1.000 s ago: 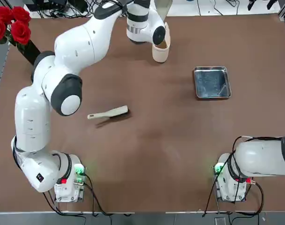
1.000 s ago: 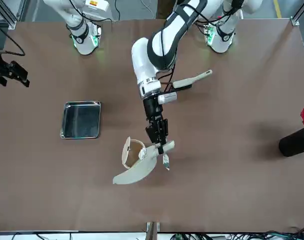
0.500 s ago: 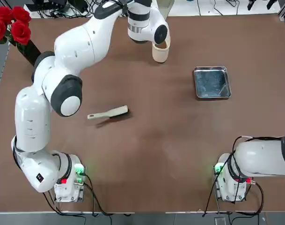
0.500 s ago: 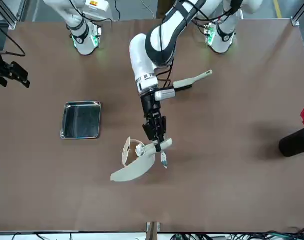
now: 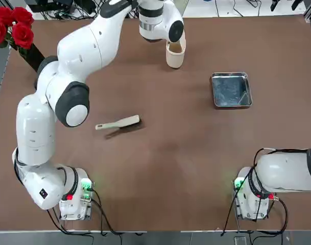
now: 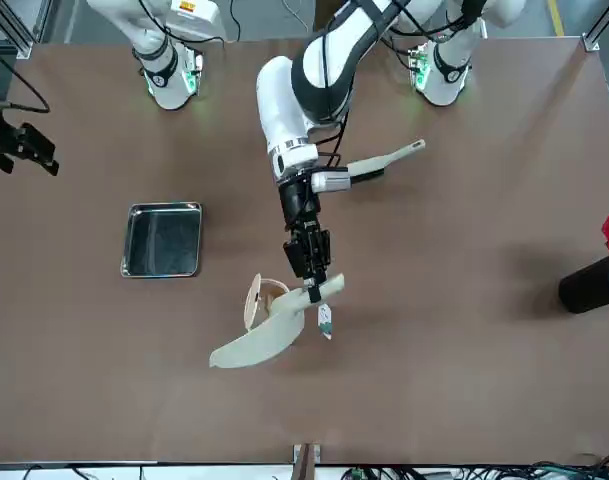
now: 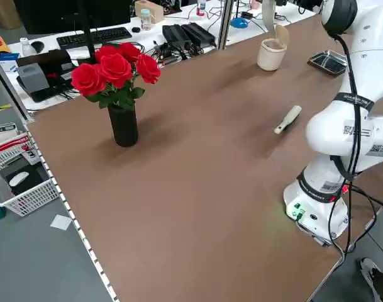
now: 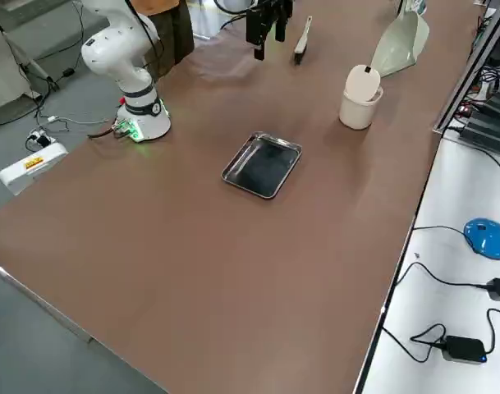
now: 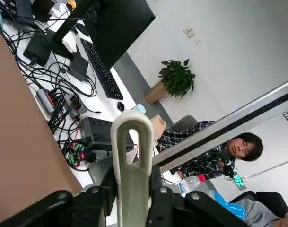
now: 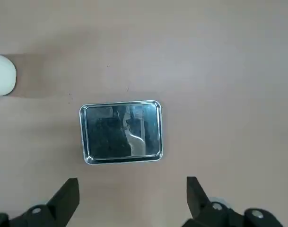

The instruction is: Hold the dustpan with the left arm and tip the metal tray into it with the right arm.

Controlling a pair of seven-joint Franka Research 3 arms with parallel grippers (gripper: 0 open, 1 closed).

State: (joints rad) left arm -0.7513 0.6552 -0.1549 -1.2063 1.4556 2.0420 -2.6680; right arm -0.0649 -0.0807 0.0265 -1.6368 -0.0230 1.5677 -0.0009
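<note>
The cream dustpan hangs in the air at the table's far side, beside the cream bin. My left gripper is shut on its looped handle, scoop pointing away from the arm. The dustpan's scoop stands above and behind the bin. The metal tray lies flat on the table, to the right of the bin. High above it, my right gripper is open and holds nothing, looking straight down on the metal tray.
A cream hand brush lies left of the table's middle. A black vase of red roses stands at the far left corner. Behind the table's far edge are cables, a keyboard and a seated person.
The left arm has carried the dustpan a little farther out and toward the tray's side, its scoop swinging past the bin. The right gripper and the tray have not moved.
</note>
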